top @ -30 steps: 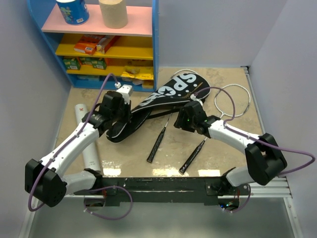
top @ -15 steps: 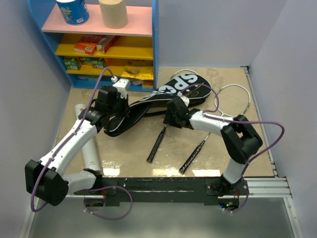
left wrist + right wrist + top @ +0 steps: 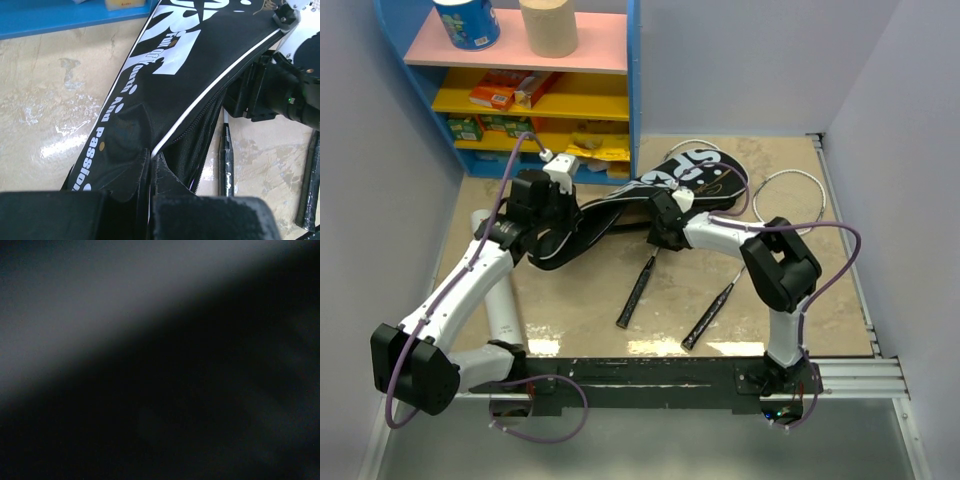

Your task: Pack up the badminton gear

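Note:
The black bag lettered SPORT (image 3: 698, 168) lies aslant at mid table. My left gripper (image 3: 150, 167) is shut on the piped edge of the bag (image 3: 190, 60) near its narrow end, holding the zipped mouth agape. My right gripper (image 3: 658, 218) is pushed against that mouth from the right. Its wrist view is all dark, so its jaws do not show. Two rackets lie to the right with black handles (image 3: 638, 288) (image 3: 710, 314). One white head (image 3: 790, 202) is in the open, and the other peeks out behind the bag. The white tube (image 3: 502, 305) lies under my left arm.
A blue shelf unit (image 3: 632, 90) stands at the back left, holding paper rolls and small coloured boxes. Grey walls close in both sides. The arms' base rail (image 3: 650, 372) runs along the near edge.
My right gripper has slid left along the bag to its open mouth, its elbow folding in. My left gripper has drawn the bag's edge slightly up and back.

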`<state>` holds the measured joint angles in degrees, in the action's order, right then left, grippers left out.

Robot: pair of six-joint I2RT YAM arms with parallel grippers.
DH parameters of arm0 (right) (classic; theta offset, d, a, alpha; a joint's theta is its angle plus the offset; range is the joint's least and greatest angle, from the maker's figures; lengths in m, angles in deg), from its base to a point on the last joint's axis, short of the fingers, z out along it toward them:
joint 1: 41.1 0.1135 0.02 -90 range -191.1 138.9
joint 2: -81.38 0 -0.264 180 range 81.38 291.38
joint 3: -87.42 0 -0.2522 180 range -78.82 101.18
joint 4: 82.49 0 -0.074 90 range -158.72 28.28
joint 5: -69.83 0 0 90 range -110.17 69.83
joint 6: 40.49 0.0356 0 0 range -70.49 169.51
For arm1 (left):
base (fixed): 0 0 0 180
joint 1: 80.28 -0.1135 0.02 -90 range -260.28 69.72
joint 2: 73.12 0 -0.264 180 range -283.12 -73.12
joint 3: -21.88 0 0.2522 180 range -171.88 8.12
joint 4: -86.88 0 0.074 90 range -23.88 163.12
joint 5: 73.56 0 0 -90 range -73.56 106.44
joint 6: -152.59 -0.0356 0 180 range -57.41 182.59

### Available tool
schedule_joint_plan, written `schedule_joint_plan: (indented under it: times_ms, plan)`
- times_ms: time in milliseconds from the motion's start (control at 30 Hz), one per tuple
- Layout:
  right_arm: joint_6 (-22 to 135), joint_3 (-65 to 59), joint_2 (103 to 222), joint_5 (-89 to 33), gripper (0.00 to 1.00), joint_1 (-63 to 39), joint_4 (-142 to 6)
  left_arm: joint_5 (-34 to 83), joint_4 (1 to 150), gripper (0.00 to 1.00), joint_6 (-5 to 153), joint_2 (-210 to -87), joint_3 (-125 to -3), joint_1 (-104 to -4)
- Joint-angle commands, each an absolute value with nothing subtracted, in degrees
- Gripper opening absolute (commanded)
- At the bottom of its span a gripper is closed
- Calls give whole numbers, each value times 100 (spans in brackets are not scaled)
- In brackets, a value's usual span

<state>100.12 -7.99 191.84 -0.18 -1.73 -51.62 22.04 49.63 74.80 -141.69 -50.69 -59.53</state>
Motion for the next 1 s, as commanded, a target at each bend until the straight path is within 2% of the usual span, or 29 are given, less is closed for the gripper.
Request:
schedule_joint_plan:
  times_ms: [0,67,100,167,200,333,667,967]
  plan:
    - [10092,-499,19502,488,40,-164,-4570,2426,5659,0,7437,-14088,-5077,-6059]
    - [10040,-411,19625,497,32,-147,-4482,2487,5703,0,7437,-14088,-5042,-6085]
    - [10005,-385,19669,488,23,-147,-4438,2505,5704,0,7428,-14079,-5042,-6094]
    - [9943,-341,19757,480,10,-147,-4324,2549,5738,0,7437,-14062,-5015,-6120]
    - [9917,-349,19783,471,0,-147,-4298,2566,5756,0,7437,-14036,-4998,-6138]
    - [9802,-577,19661,470,0,-147,-4244,2672,5844,0,7446,-13965,-4857,-6209]
    - [9732,-824,18167,1077,0,-208,-3577,2681,5976,0,7516,-13860,-4646,-6261]
    - [9793,-990,16841,858,0,-270,-2707,2637,6081,0,7630,-13912,-4567,-6270]
